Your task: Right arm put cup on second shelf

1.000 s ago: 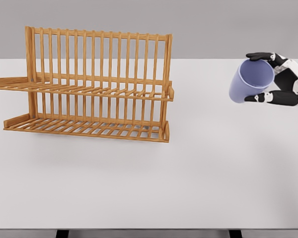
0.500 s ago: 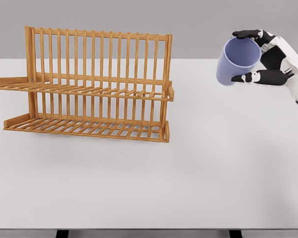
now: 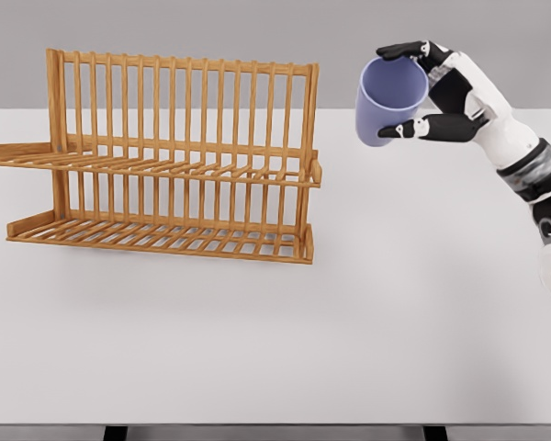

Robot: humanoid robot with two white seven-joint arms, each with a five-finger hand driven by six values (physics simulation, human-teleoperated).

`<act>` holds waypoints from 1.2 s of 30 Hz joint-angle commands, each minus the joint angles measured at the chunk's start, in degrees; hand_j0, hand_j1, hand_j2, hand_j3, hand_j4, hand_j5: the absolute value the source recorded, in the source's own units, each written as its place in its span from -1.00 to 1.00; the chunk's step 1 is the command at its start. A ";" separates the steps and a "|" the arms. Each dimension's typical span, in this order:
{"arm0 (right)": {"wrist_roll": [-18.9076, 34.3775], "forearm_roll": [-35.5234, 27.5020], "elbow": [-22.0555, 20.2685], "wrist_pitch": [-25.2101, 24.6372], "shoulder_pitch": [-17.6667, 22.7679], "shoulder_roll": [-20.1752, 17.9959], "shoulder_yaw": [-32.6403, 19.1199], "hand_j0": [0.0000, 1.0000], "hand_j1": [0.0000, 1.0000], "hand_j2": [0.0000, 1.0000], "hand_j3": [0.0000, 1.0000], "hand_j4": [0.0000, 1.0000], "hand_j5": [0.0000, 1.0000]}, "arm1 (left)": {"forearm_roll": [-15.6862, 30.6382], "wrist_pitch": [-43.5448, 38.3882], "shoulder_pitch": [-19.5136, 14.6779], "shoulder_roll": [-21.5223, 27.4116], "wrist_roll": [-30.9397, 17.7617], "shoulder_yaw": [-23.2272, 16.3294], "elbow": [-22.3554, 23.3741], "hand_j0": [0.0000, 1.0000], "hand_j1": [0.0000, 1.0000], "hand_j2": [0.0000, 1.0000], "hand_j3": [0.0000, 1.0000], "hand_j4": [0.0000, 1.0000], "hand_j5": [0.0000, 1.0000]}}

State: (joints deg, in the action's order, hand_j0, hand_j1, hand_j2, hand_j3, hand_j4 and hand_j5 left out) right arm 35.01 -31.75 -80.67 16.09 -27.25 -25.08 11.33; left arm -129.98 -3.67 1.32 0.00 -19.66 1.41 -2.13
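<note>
One cup point(image 3: 388, 101) | grasped by right hand point(image 3: 438, 96), airborne | one two-tier rack point(image 3: 170, 161) | one table point(image 3: 349, 322)

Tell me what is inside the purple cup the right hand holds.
The purple cup in the right hand tilts its mouth toward the camera; the visible interior holds nothing. The deepest part of the bottom lies out of sight.
</note>
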 commanded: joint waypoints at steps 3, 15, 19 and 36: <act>-0.01 0.37 -0.02 -0.01 -0.26 1.71 0.80 0.26 0.26 0.26 0.26 0.26 0.26 | -0.02 -0.02 0.00 0.00 -0.02 -0.01 0.02 1.00 1.00 1.00 1.00 1.00 1.00; -0.01 1.25 -0.19 0.26 -3.69 4.87 5.90 0.25 0.25 0.25 0.25 0.25 0.25 | -0.02 -0.02 0.00 0.00 -0.02 -0.01 0.02 1.00 1.00 1.00 1.00 1.00 1.00; -0.01 2.04 -0.37 0.26 -5.10 5.84 7.48 0.25 0.25 0.25 0.25 0.25 0.25 | -0.02 -0.02 0.00 0.00 -0.02 -0.01 0.02 1.00 1.00 1.00 1.00 1.00 1.00; -0.01 7.31 -0.98 3.24 -6.86 6.01 13.28 0.25 0.25 0.25 0.25 0.25 0.25 | -0.02 -0.02 0.00 0.00 -0.02 -0.01 0.02 1.00 1.00 1.00 1.00 1.00 1.00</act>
State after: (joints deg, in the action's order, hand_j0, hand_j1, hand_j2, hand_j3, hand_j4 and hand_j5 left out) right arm 35.02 -24.84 -81.47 18.70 -34.10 -19.06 24.25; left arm -129.98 -3.67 1.32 0.00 -19.67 1.42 -2.13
